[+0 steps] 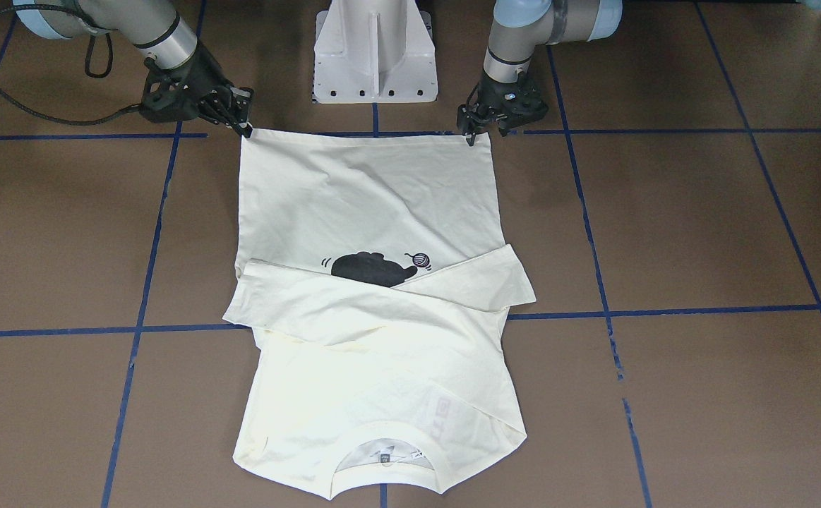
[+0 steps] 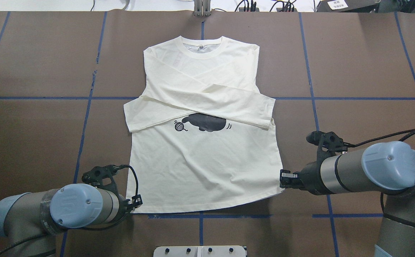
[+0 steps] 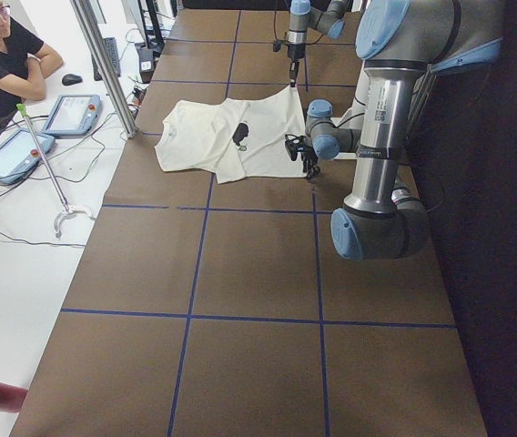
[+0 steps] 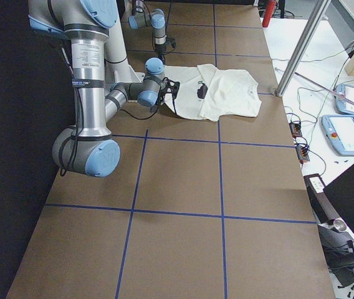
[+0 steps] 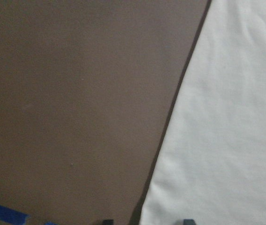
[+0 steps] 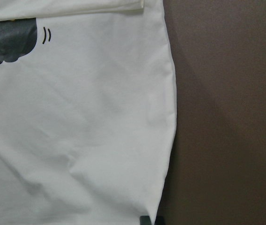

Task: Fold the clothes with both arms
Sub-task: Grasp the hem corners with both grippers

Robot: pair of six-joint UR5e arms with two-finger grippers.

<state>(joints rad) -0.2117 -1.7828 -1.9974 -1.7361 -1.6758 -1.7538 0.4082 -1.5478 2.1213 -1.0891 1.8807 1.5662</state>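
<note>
Left arm (image 2: 71, 210) and right arm (image 2: 371, 171) both bend low over the table (image 2: 32, 142) toward its robot-side edge, wrists tilted downward. The left gripper (image 1: 472, 134) has its fingers (image 5: 187, 221) set apart, straddling one hem corner of the shirt (image 2: 200, 171). The right gripper (image 1: 244, 129) angles inward, its fingertips (image 6: 144, 220) drawn together on the opposite hem corner.

Shirt (image 2: 200, 167): plain cream-white. Print: solid black cat (image 2: 206, 122) and black-lined yarn ball (image 2: 180, 125). Faint pink-red lettering (image 1: 445, 408) shows through near the collar. Counter (image 2: 32, 135): brown, gridded with blue tape lines (image 2: 50, 98). Left arm (image 2: 32, 210) and right arm (image 2: 346, 171): grey tubes, light blue caps, black jaws. Pedestal (image 1: 375, 49): white.
</note>
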